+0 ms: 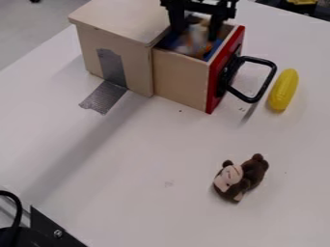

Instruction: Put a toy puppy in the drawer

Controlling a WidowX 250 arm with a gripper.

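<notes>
Toy puppy (pixel 195 39), a blurred pale-and-orange shape, is in the open drawer (pixel 180 79) under the released tool (pixel 196 33), its fingers apart.

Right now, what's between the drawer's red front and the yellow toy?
The black loop handle, sticking out from the red front toward the yellow toy. Camera view shows it.

On the desk (pixel 142 159), the box (pixel 119 17) stands at the back left, tape (pixel 113 70) running from its side onto the desktop, its drawer (pixel 180 79) out to the right with blurred things (pixel 193 41) inside, a corn-like toy (pixel 283 90) right of the handle (pixel 259 61), and a plush toy (pixel 251 173) in front.
</notes>
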